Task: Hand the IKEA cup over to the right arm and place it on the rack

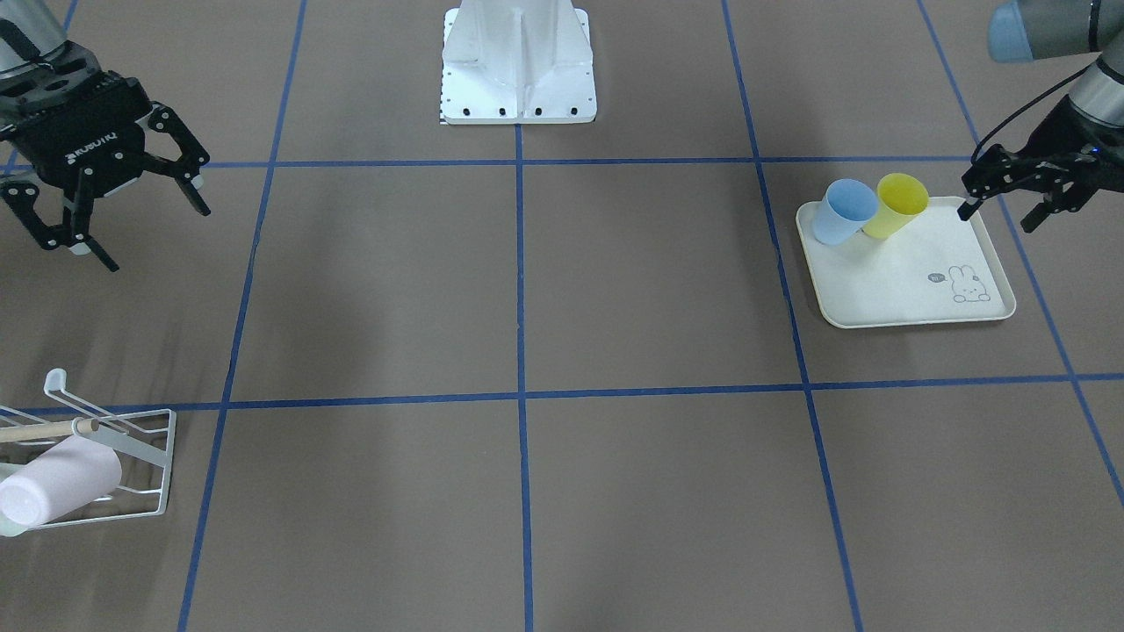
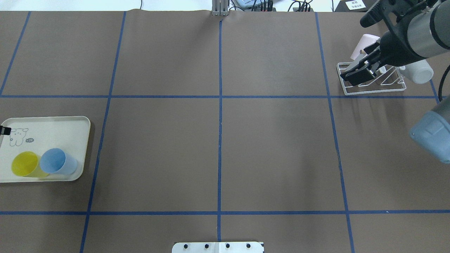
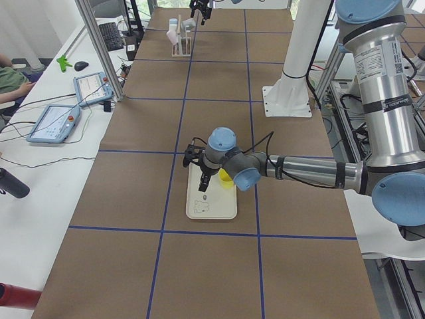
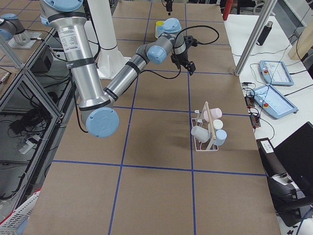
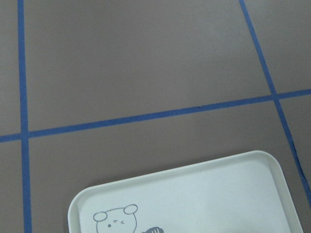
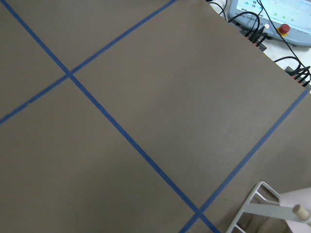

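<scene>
At upper right the left gripper (image 1: 998, 215), jaws apart and empty, hovers by the rabbit tray (image 1: 913, 323), likely to pick its blue cup (image 1: 845, 211) or yellow cup (image 1: 897, 204), while the right gripper (image 1: 160, 237), likewise apart and empty, hangs upper left, probably for the handover, with the rack (image 1: 140, 439) at lower left.

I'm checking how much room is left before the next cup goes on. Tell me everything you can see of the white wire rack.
The rack is a small white wire frame with upturned prongs and a thin wooden dowel across it. It stands on the brown table on the robot's right side, toward the operators' edge. Pale cups rest on it, among them a pink cup lying tilted and a light blue cup. The open right end effector hangs clear of it.
</scene>
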